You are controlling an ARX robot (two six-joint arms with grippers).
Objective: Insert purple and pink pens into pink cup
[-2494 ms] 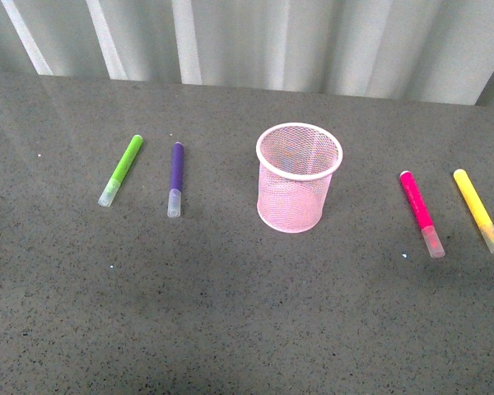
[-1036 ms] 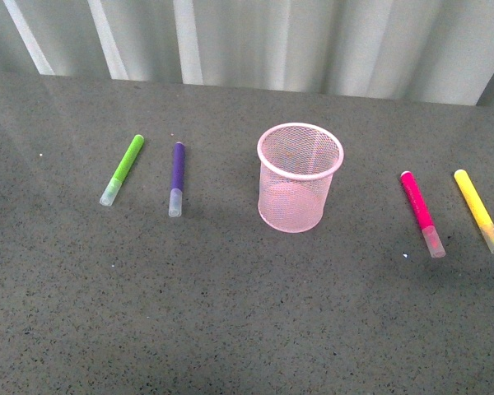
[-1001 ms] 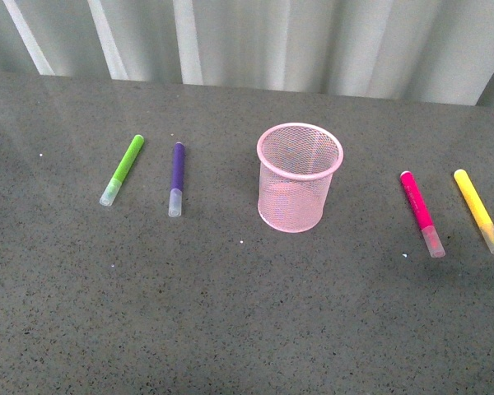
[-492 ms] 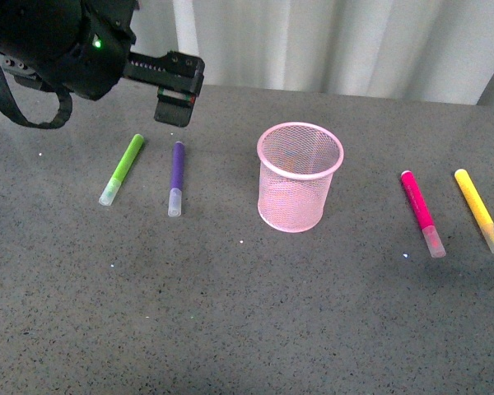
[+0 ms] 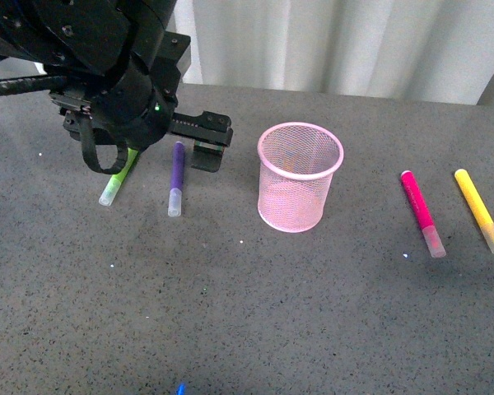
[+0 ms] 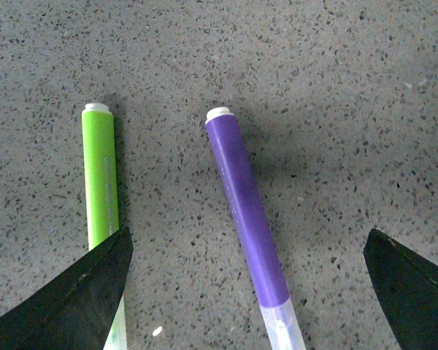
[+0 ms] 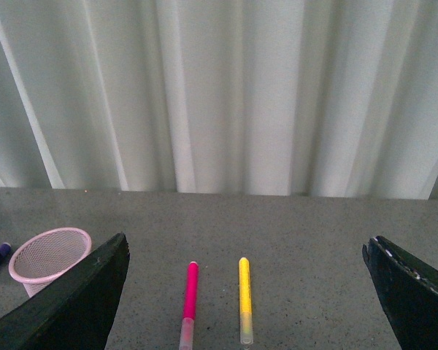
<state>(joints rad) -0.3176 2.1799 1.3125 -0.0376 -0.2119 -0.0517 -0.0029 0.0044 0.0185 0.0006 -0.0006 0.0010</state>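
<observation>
The purple pen lies on the grey table left of the pink cup, which stands upright and empty. The pink pen lies to the cup's right. My left gripper is open and hovers over the purple pen. In the left wrist view the purple pen lies between the spread fingers, untouched by either. My right gripper is open and empty and does not show in the front view. Its wrist view shows the pink pen ahead and the cup to one side.
A lime-green marker lies just left of the purple pen, partly under my left arm, and one finger overlaps it in the left wrist view. A yellow marker lies right of the pink pen. A white curtain hangs behind the table.
My left arm has come into the front view from the upper left and moved down and right, over the purple pen. The pens and the cup have not moved.
</observation>
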